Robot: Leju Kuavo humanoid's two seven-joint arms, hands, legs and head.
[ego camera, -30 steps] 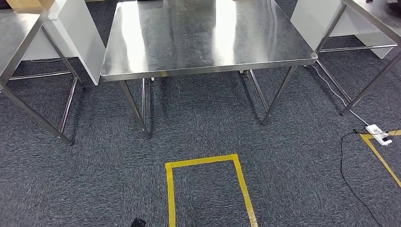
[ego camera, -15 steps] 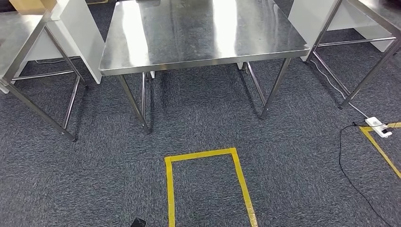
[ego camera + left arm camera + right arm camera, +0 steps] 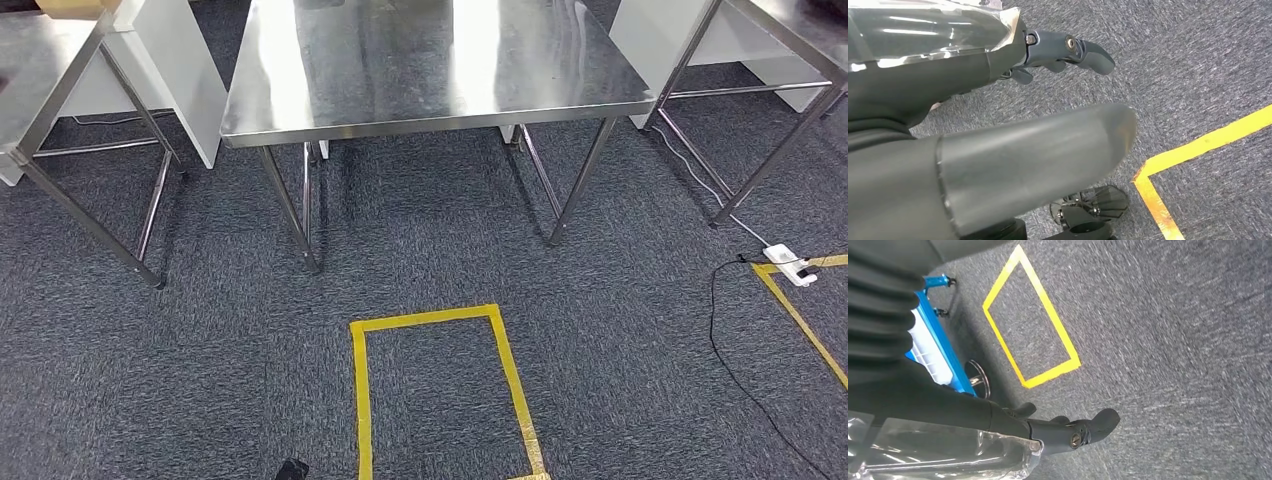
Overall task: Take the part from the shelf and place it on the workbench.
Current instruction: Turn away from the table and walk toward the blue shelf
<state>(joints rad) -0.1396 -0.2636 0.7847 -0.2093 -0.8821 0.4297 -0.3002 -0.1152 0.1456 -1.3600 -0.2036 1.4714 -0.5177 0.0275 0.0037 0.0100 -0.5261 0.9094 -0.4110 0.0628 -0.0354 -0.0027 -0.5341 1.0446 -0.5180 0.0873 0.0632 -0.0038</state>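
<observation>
the left robot hand (image 3: 1068,52) and right robot hand (image 3: 1068,432) are both empty over the grey carpet (image 3: 200,350). yellow tape (image 3: 435,320) marks the floor before the steel counter (image 3: 430,70).

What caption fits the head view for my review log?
Head view: bare steel workbench ahead, yellow tape rectangle on grey carpet, white power strip at right.

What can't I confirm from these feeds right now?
- Part: none lies against the left hand, the shiny wrap is the hand's own; where the part is stays unclear.
- Right hand: also empty, its own wrap cut off.
- Workbench: far side beyond the head view's edge.
</observation>
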